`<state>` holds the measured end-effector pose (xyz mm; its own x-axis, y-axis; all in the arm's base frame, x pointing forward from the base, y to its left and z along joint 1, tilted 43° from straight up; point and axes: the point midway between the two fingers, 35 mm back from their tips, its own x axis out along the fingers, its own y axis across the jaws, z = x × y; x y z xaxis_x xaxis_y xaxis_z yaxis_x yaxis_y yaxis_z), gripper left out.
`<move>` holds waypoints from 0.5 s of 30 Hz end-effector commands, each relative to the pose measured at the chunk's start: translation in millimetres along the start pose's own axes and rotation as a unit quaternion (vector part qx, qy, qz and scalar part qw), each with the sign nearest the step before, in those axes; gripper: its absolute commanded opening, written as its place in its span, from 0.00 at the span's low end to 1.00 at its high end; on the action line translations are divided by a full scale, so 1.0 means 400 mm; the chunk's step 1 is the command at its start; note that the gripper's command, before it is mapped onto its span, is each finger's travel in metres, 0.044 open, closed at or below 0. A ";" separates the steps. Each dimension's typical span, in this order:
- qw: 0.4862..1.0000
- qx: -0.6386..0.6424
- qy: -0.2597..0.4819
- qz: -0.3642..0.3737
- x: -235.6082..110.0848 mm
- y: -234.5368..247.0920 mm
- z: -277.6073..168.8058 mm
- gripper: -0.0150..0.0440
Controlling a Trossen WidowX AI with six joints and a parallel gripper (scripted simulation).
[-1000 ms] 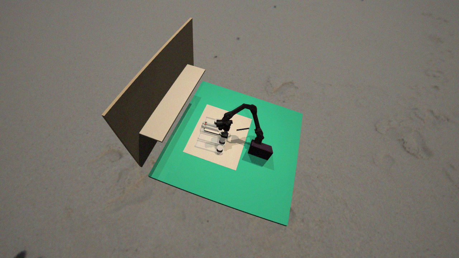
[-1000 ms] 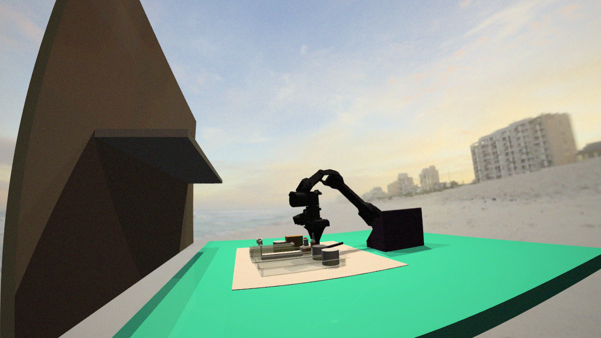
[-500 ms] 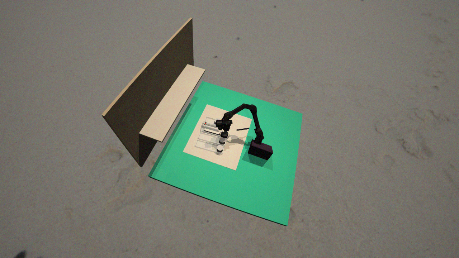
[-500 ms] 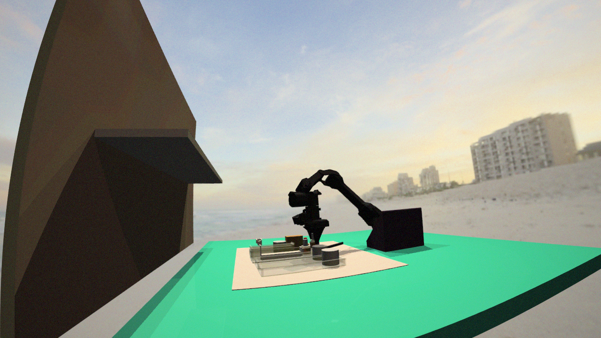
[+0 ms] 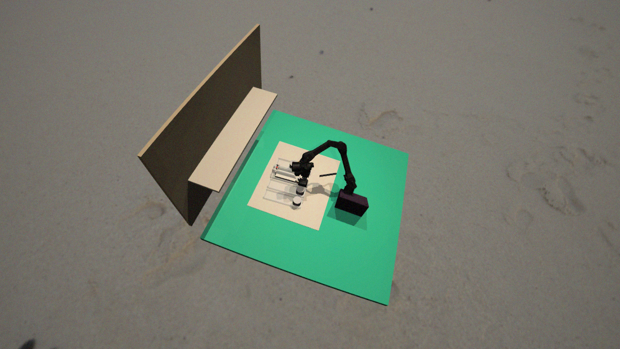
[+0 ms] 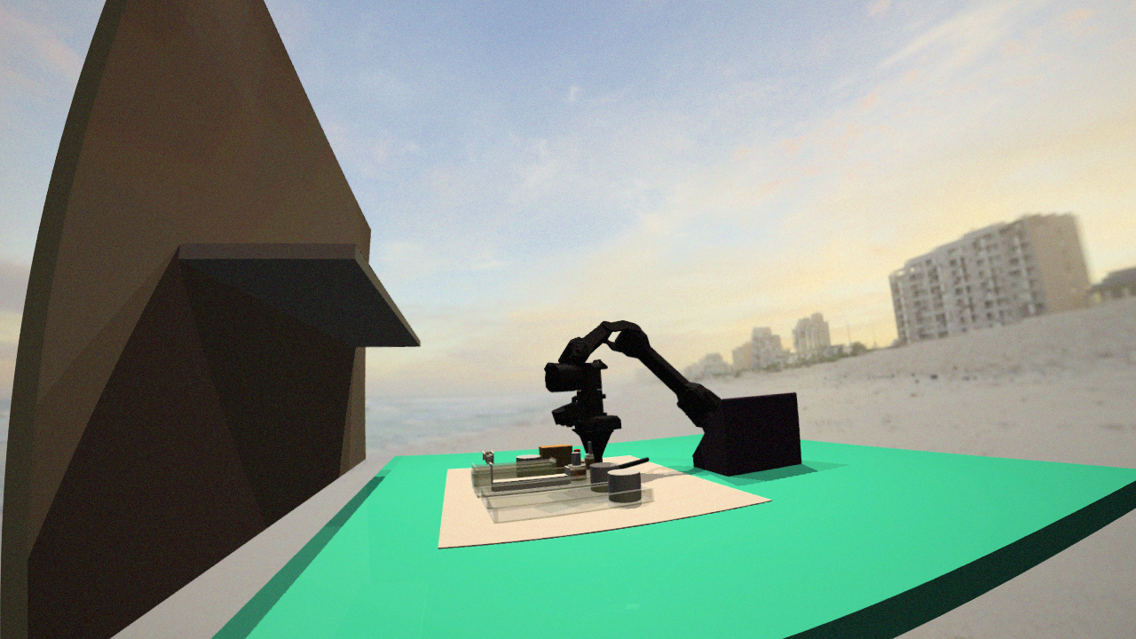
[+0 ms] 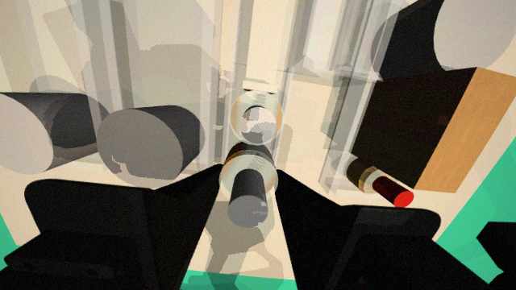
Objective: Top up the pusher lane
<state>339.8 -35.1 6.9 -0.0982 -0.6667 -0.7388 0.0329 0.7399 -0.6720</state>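
My gripper (image 7: 249,171) (image 6: 592,454) (image 5: 302,179) is shut on a small clear jar with a grey lid (image 7: 247,197), held upright between the black fingers. Just ahead of it in the wrist view stands a like clear jar (image 7: 255,118) between the see-through walls of a narrow lane (image 7: 221,93). The held jar is at the lane's front end, close to the other jar; I cannot tell whether they touch. The see-through lane rack (image 5: 277,184) (image 6: 540,500) lies on a cream mat (image 5: 303,216) (image 6: 492,524). The pusher plate is hard to make out.
Two grey cans (image 7: 145,141) (image 7: 28,133) (image 6: 624,486) stand left of the gripper. On the right are a red-lidded jar (image 7: 387,189), a dark box with a tan side (image 7: 455,129) and another grey can (image 7: 472,32). A black stick (image 5: 328,174) lies on the mat. A wall with a shelf (image 5: 234,138) stands behind.
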 end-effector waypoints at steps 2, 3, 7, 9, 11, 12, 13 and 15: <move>1.000 0.004 -0.007 -0.005 0.005 -0.006 0.010 0.25; 1.000 0.004 -0.007 -0.005 0.006 -0.006 0.010 0.25; 1.000 0.004 -0.007 -0.005 0.009 -0.006 0.010 0.25; 1.000 0.004 -0.007 -0.005 0.011 -0.006 0.010 0.25; 1.000 0.004 -0.007 -0.005 0.012 -0.006 0.010 0.25; 1.000 0.004 -0.007 -0.005 0.013 -0.006 0.010 0.25; 1.000 0.004 -0.007 -0.005 0.014 -0.006 0.010 0.25; 1.000 0.004 -0.007 -0.005 0.015 -0.006 0.010 0.25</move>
<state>339.3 -38.3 3.7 -0.0981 -0.6676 -0.7380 0.0328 0.7390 -0.6729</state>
